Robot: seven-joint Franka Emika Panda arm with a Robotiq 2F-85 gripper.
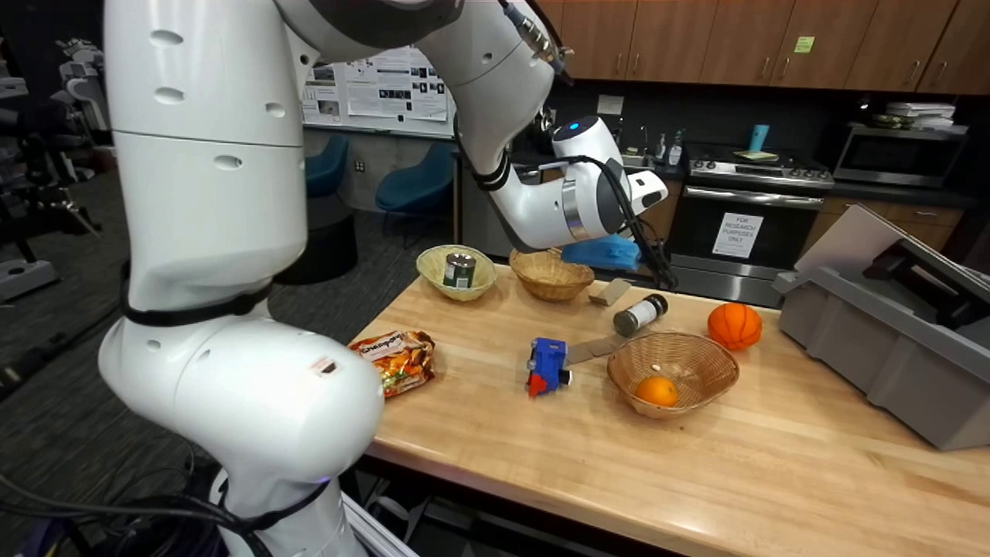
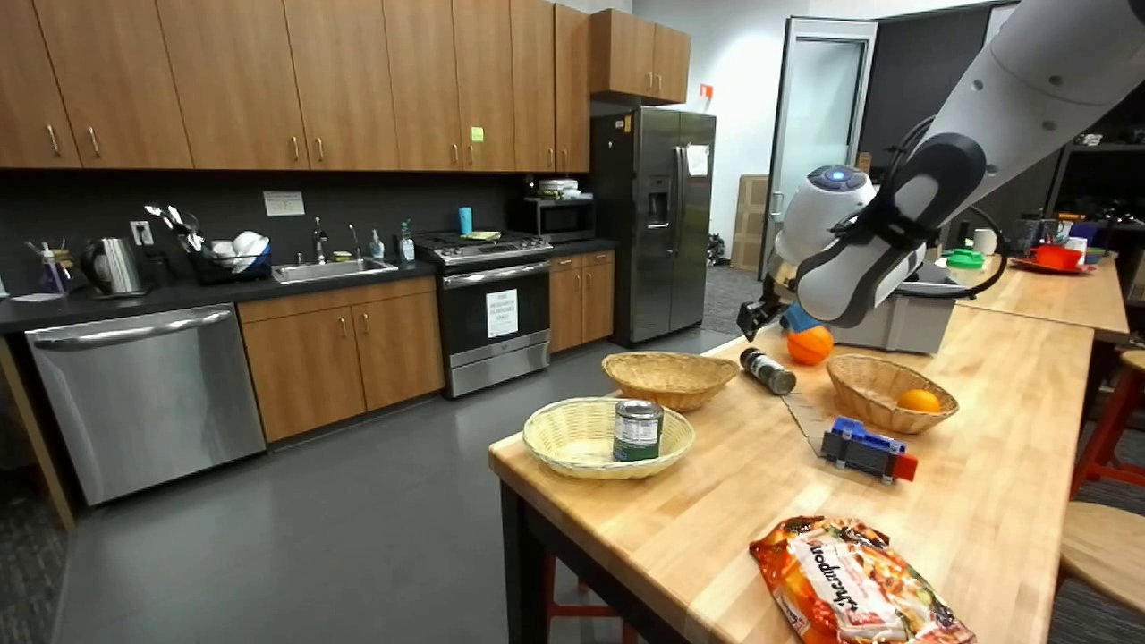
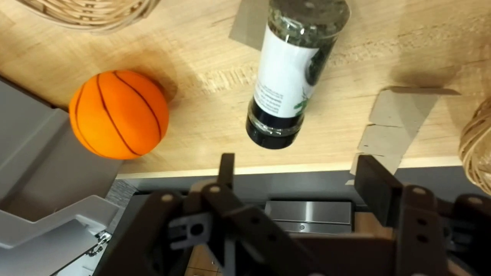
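Observation:
My gripper [image 3: 296,158] stands open in the wrist view, its two dark fingers well apart with nothing between them. In an exterior view the black gripper [image 2: 757,318] hangs above the table's edge, beside a blue piece [image 2: 799,318] at the wrist. Nearest to it is a spice jar [image 3: 285,73] with a white label and black cap, lying on its side, cap end towards the fingers and not touching them. An orange ball [image 3: 119,115] with dark seams lies to the jar's left in the wrist view. A folded cardboard piece [image 3: 399,111] is on the right.
A wicker basket [image 1: 700,367] holds an orange [image 1: 657,391]. A blue toy vehicle [image 1: 547,362] sits nearby. A pale basket [image 2: 572,438] holds a can [image 2: 638,431], beside a brown basket [image 2: 671,380]. A snack bag [image 2: 850,581] and a grey bin [image 1: 874,352] also occupy the table.

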